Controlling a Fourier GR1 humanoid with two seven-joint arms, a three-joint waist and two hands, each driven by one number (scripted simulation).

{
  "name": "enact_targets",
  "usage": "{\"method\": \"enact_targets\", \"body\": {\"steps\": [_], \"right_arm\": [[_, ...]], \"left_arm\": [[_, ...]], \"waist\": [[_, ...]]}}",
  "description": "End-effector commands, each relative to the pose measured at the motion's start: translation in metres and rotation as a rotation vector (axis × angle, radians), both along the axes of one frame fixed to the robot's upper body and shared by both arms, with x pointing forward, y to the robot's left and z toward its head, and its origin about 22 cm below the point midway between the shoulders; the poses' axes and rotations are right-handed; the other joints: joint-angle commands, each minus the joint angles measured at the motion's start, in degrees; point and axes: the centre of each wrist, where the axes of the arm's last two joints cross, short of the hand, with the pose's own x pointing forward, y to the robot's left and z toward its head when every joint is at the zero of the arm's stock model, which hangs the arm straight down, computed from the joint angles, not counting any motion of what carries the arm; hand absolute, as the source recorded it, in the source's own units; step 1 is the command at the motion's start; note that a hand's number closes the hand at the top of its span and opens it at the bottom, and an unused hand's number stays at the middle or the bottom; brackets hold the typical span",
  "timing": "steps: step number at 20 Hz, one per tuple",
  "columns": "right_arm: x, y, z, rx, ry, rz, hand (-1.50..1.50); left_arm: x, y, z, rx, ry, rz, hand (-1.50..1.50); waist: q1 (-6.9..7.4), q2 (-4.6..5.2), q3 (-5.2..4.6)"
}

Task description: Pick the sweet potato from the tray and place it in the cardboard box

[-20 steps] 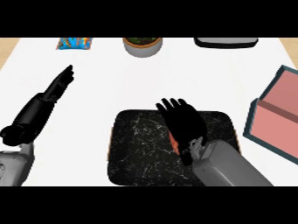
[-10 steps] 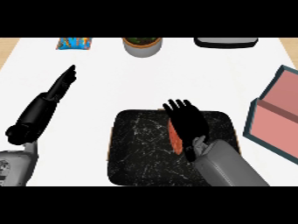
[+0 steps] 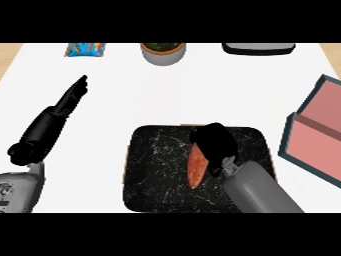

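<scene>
An orange sweet potato (image 3: 196,169) lies lengthwise on the black marbled tray (image 3: 154,170) at the counter's front centre. My right hand (image 3: 216,142) is over the potato's far end and right side, its fingers curled down round it and hiding its upper part. The cardboard box (image 3: 326,135), teal outside and pink inside, stands open at the right edge, apart from the tray. On the left my left hand (image 3: 68,100) rests on the counter with its fingers straight, pointing away from me.
Along the far edge stand a blue snack packet (image 3: 85,48), a grey pot with a plant (image 3: 162,52) and a dark flat container (image 3: 258,48). White counter lies between the tray and the box.
My right hand's fingers, spread straight over the tray before, have curled down onto the sweet potato. The left arm has barely shifted.
</scene>
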Motion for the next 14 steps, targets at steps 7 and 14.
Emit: {"method": "enact_targets", "body": {"steps": [7, 14], "right_arm": [[0.003, 0.001, -0.017, 0.032, -0.169, 0.137, 1.50], [-0.093, -0.022, -0.027, 0.296, -0.081, 0.373, 1.50]], "left_arm": [[-0.010, -0.005, 0.011, 0.012, 0.006, -0.001, 0.00], [0.001, 0.002, 0.012, 0.004, -0.009, 0.031, 0.00]], "waist": [[0.08, -0.03, 0.02], [-1.43, -0.29, 0.03]]}}
